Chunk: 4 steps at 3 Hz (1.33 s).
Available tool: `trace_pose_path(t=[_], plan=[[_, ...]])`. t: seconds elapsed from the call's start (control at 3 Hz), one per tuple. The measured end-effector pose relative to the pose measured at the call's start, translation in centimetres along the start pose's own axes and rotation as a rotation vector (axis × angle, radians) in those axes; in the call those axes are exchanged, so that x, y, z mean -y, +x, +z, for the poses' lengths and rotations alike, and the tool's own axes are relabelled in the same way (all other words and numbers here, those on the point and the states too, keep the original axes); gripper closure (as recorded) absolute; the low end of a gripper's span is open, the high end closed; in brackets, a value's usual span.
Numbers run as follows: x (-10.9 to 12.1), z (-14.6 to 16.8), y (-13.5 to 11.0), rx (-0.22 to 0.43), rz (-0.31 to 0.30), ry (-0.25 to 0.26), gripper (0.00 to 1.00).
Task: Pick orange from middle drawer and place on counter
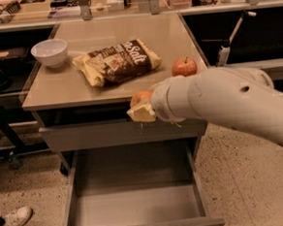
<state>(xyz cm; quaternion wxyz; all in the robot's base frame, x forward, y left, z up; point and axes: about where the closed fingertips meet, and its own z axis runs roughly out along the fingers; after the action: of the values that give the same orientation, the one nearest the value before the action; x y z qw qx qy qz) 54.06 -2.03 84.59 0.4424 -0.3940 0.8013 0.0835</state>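
The tool (pixel 142 108) on the thick cream arm is clamped on the small round orange fruit (pixel 140 97), and it's up in the air, right at the front edge of the glossy beige tabletop (pixel 57 87). Below, the wide grey metal drawer (pixel 138 202) stands pulled open. On top sit a red-and-yellow apple (pixel 184 66), a brown snack bag (pixel 117 62) and a white bowl (pixel 50 52).
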Motion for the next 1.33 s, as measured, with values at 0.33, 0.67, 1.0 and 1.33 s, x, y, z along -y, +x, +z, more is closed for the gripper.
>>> trace_pose_path(t=[0.33,0.67,1.0,1.33], plan=[[4.2,-1.3,-3.2,0.008,-0.011,0.055,1.00],[11.7,-2.9,-11.4,0.052,-0.048,0.125,1.00],[11.7,-2.9,-11.3,0.052,-0.048,0.125,1.00],[15.0,-2.5,-11.9,0.072,-0.017,0.156,1.00]])
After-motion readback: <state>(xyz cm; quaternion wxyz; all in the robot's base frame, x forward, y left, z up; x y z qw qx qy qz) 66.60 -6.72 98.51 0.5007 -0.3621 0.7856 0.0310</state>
